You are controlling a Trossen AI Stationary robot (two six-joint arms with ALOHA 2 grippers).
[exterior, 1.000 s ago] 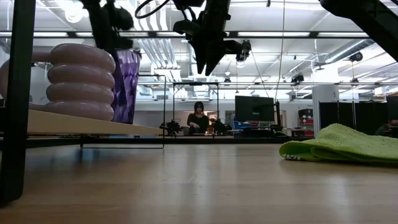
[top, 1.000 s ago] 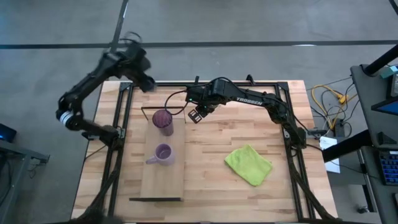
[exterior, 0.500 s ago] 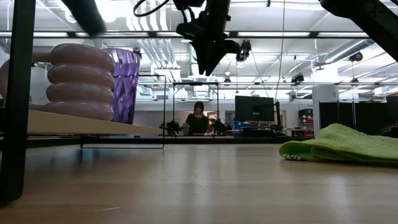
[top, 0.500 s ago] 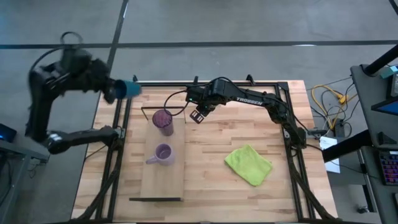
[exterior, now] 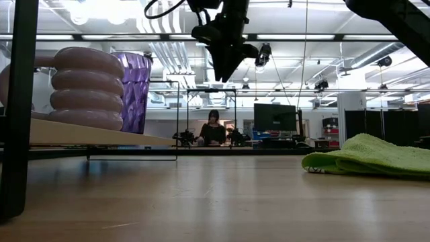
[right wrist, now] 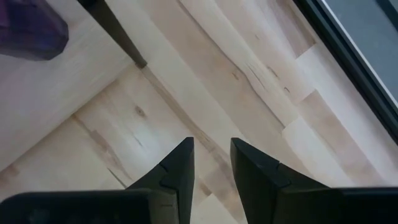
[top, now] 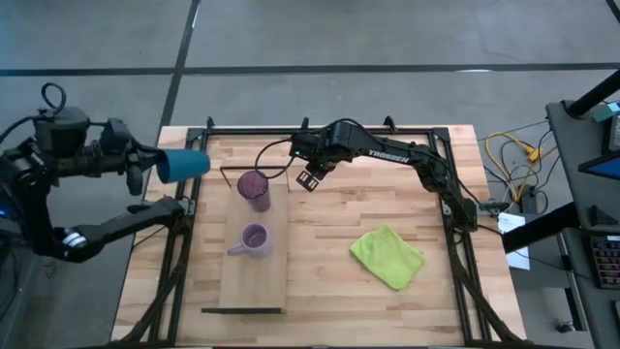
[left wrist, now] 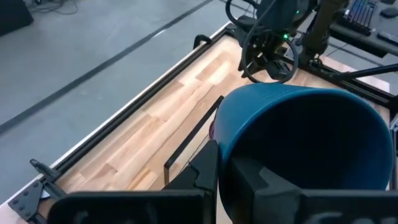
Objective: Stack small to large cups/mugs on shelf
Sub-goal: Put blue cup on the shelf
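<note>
cups: the small dark blue cup (top: 182, 165) lies on its side in the air, held at the table's far left edge, its mouth pointing left toward the gripper; in the left wrist view its blue wall (left wrist: 305, 143) fills the space just past the fingers.
tumbler: the purple tumbler (top: 254, 189) stands upright at the far end of the shelf (top: 254, 283).
mug: the lilac mug (top: 252, 240) stands near the shelf's middle, nearer than the tumbler, handle pointing left.
left gripper: the left gripper (top: 145, 167) hangs off the table's left side, pinching the dark blue cup by its rim.
right gripper: the right gripper (top: 310, 177) hovers above the tabletop just right of the tumbler, fingers (right wrist: 177, 165) slightly apart with nothing between them.
cloth: a green cloth (top: 387, 255) lies crumpled on the table (top: 387, 194), right of the shelf and well apart from it.
</note>
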